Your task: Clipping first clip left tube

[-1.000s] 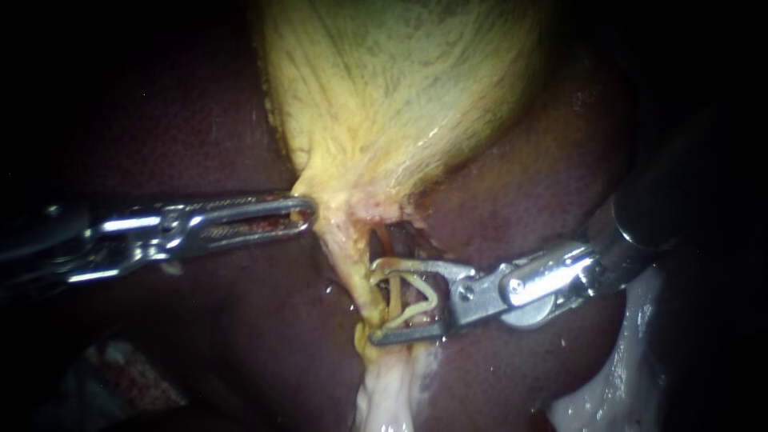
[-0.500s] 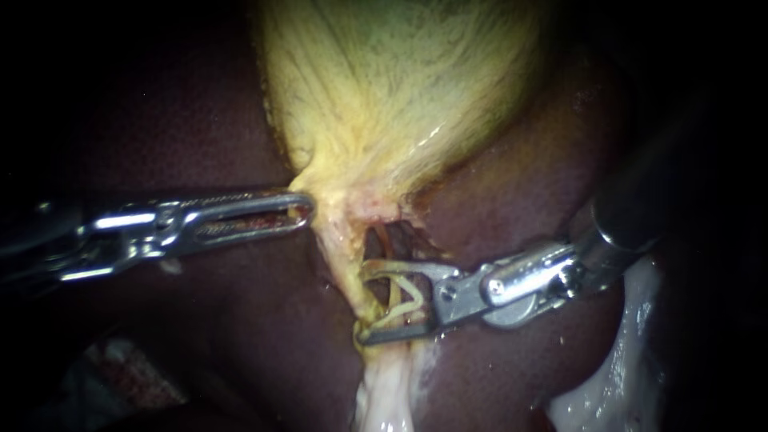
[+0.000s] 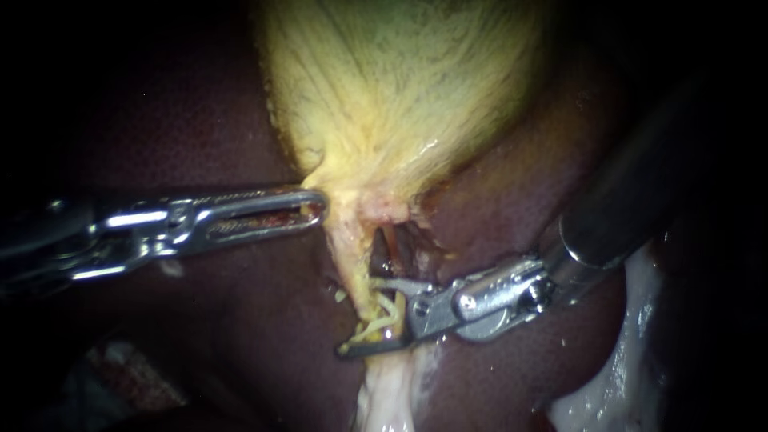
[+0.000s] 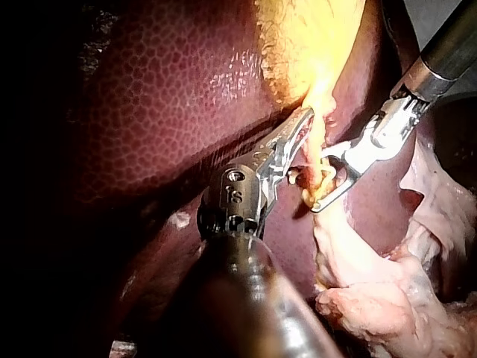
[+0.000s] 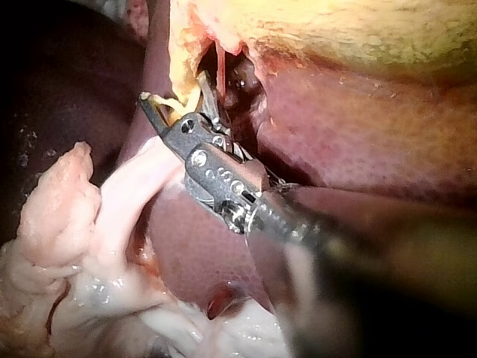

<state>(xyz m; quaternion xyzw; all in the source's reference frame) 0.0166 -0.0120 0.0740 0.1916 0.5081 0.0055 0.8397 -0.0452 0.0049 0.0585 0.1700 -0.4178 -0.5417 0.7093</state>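
Lower centre of frame: end effector of the right instrument (image 3: 360,316) holds the clip (image 3: 386,320) astride the vertical tube (image 3: 352,248); left instrument (image 3: 316,210) grips the gallbladder (image 3: 392,96).

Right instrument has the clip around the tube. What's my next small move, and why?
Probably squeeze the right instrument fully shut, without shifting it. Its jaws straddle the tube with the clip pressed between them, yet a gap shows, so the clip looks only partly closed. The left instrument holds the gallbladder taut, which seems steady enough.
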